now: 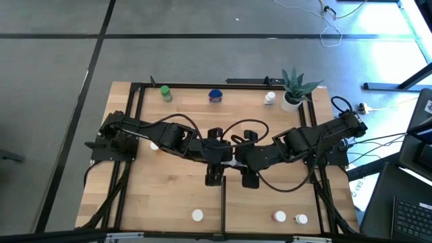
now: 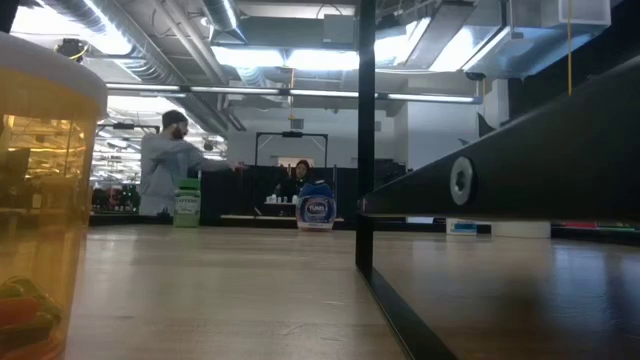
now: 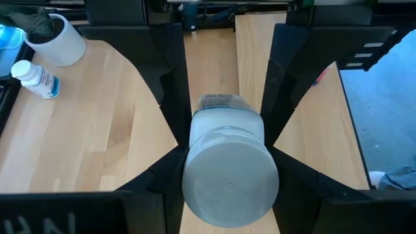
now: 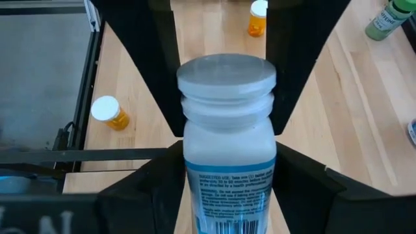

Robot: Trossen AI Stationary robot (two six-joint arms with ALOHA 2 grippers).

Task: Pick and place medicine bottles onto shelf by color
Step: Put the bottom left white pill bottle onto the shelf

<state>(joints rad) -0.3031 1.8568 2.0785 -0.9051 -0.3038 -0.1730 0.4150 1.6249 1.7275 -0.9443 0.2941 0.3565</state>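
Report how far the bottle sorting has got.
Looks done: a green bottle, a blue one and a white one stand along the table's far edge by the plant. In hand: a white bottle sits between the fingers of both the left gripper and the right gripper at mid-table, apparently the same one. Left: three white-capped bottles near the front edge.

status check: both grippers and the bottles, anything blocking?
Left gripper shut on a white bottle. Right gripper also on that white bottle, mid-table handover by the black divider bar. Nothing in the way.
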